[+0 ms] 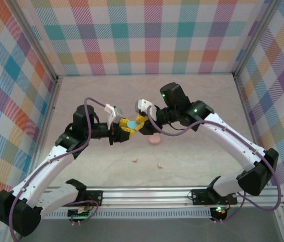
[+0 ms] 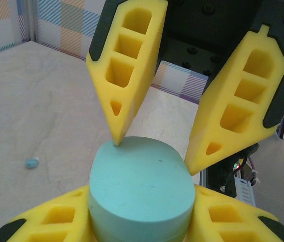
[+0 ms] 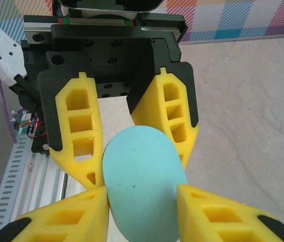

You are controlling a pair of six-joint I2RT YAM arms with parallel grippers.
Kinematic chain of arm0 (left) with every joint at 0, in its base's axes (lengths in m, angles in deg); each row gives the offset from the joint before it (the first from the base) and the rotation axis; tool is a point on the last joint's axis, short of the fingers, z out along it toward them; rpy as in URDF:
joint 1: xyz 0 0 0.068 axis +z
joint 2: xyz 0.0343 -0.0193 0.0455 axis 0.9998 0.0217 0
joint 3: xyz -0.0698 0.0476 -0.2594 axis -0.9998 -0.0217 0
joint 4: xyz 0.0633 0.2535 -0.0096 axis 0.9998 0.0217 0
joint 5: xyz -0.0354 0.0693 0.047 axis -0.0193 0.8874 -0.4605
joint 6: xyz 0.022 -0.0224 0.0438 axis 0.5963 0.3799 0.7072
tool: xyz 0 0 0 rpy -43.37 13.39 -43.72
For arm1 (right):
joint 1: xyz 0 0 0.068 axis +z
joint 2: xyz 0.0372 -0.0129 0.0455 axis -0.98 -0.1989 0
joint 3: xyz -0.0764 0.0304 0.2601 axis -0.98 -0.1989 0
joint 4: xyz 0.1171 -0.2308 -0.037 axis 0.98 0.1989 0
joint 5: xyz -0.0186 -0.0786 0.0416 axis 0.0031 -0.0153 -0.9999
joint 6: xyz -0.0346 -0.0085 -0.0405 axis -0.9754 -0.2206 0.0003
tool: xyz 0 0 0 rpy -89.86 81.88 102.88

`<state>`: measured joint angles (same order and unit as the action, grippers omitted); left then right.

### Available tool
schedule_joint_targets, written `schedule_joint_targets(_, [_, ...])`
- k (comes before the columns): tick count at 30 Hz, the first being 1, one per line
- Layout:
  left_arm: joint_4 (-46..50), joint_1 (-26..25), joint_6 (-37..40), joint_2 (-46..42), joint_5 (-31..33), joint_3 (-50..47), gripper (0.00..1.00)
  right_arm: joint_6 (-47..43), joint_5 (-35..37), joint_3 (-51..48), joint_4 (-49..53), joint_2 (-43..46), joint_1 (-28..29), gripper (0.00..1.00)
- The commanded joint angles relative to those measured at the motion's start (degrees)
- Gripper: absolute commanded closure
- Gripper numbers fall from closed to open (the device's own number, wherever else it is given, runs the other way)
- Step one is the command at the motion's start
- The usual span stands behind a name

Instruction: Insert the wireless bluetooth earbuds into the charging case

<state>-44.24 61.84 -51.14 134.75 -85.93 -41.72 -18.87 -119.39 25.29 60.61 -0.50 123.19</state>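
A: In the middle of the table (image 1: 107, 96), what do the arms have?

B: One blue case (image 1: 132, 124), held up between them. The left gripper (image 1: 125, 128) reaches in from the left and the right gripper (image 1: 141, 124) from the right, so their tips meet around the disc.

A: How do the fingers stand?

B: In the left wrist view the left fingers (image 2: 56, 219) press on both sides of the case, narrow and clamping it. In the right wrist view the right fingers (image 3: 66, 222) touch its sides too, closed on the same disc from the opposite end.

A: Any brand or writing?

B: None that I can read. The face is plain pale blue with one tiny dark speck.

A: And the buds?

B: From above, one pink bud (image 1: 135, 160) and a second pink bud (image 1: 158, 165) lie loose on the table, nearer the arm bases and apart from each other. The pink case (image 1: 154, 141) sits just beyond them, near the grippers. None of the three touches the blue case.

A: What do the wrist cameras add?

B: The left one catches a blue bud (image 2: 31, 163) lying on the table, off to the left and well apart from the blue case. It also shows one right fingertip touching the case's rim. The right one shows the slotted rail (image 3: 16, 186) at the table's near edge.
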Motion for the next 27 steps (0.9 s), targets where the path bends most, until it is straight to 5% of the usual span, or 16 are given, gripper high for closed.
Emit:
schedule_joint_targets(1, [-3.27,-0.40,1.08,-2.27,-1.29,0.27,0.84,1.76,-0.91,1.21,1.86,-0.06,0.69,0.62])
schedule_joint_targets(27, [-4.25,-0.42,1.40,-1.91,-1.61,-0.07,0.84,11.74,-9.68,5.05,1.89,-1.93,-4.36,0.59])
